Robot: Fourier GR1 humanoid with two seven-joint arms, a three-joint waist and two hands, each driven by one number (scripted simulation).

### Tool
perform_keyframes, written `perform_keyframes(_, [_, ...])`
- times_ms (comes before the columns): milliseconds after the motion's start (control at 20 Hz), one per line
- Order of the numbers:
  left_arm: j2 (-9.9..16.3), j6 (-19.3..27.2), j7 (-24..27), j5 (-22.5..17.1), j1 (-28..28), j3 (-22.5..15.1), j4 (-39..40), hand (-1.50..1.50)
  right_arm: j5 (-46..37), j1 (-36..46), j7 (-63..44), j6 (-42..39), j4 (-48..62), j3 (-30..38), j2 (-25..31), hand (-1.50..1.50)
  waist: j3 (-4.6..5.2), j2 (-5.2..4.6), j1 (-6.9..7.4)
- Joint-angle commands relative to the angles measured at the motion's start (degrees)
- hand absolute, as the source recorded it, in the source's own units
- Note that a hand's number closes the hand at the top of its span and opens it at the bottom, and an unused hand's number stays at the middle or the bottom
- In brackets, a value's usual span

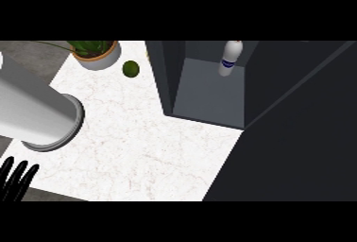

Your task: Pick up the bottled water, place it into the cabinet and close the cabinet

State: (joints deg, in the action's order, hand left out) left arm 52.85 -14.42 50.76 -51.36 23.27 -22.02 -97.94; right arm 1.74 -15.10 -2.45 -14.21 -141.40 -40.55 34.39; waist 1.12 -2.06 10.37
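The bottled water (230, 59) is white with a blue label. It stands upright on the grey floor of the dark cabinet (209, 99), toward the back. No hand touches it. The cabinet's door (300, 132) is swung open, a broad dark panel that fills the right side of the view. My left hand (15, 178) shows at the lower left edge, fingers straight and pointing up, far from the cabinet and holding nothing. My right hand shows nowhere in the view.
A large grey-white cylinder (35, 113) slants in from the upper left over the marble counter (140, 151). A potted plant (96, 53) and a small green fruit (131, 68) sit at the back, left of the cabinet.
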Motion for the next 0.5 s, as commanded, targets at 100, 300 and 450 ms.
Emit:
perform_keyframes(100, [0.91, -1.51, 0.21, -1.21, -0.49, 1.56, -0.05, -1.50, 4.80, 3.38, -6.60, 4.44, 4.53, -1.66, -8.67, 1.50, -0.17, -1.02, 0.63])
perform_keyframes(300, [2.13, -2.85, -0.01, -1.55, -0.49, 2.38, -0.68, -1.50, 9.51, 5.25, -8.85, 5.33, 7.62, -0.13, -12.15, 1.50, -0.33, -1.28, 1.76])
perform_keyframes(450, [1.90, -2.35, 0.19, -1.40, -0.48, 3.04, 0.38, -1.50, 13.29, 8.30, -10.67, 5.95, 11.29, 1.07, -15.80, 1.50, -0.40, -1.26, 1.62])
